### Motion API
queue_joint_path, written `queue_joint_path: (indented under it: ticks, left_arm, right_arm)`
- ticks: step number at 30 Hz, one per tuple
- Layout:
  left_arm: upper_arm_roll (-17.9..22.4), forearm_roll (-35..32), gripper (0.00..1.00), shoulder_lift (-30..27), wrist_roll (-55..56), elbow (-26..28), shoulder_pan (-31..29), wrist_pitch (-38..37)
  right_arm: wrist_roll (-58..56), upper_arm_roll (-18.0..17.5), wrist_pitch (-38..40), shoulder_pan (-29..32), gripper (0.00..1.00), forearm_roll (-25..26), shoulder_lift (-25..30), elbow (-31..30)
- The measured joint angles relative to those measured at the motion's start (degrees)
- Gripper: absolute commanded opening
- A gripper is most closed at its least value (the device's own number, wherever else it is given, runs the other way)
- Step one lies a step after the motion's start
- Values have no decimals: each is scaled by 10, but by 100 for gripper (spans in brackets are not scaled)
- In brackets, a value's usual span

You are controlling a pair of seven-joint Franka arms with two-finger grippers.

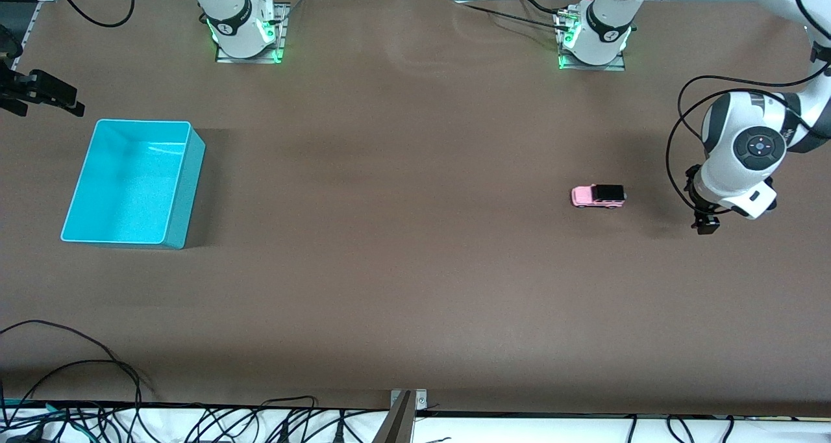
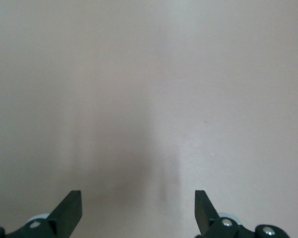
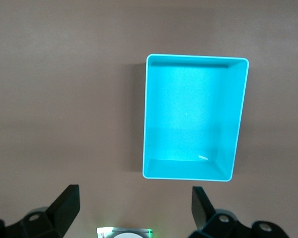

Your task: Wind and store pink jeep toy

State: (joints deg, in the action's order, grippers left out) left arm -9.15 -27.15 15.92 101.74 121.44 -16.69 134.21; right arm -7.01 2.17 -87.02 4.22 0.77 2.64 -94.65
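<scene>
Resting on the worktop at right-centre frame, pink jeep toy awaits pickup; left gripper and right gripper fingers wide; next, storing calls for the turquoise bin.

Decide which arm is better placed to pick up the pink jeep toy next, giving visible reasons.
Left. Its open end effector hangs over the table beside the pink jeep toy. The right end effector, also open, is over the table's other end by the turquoise bin.
</scene>
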Motion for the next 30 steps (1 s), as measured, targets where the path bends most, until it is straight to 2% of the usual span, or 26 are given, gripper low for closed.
queue_joint_path:
  ticks: [10,21,30]
  left_arm:
    - [-13,51,100,-4,-166,-96,1,-71]
    - [-9,114,100,-5,-427,-196,-3,-146]
    - [-10,135,100,-20,-616,-232,-4,-197]
  right_arm:
    - [0,0,0,0,100,0,0,0]
    - [0,0,0,0,100,0,0,0]
    - [0,0,0,0,100,0,0,0]
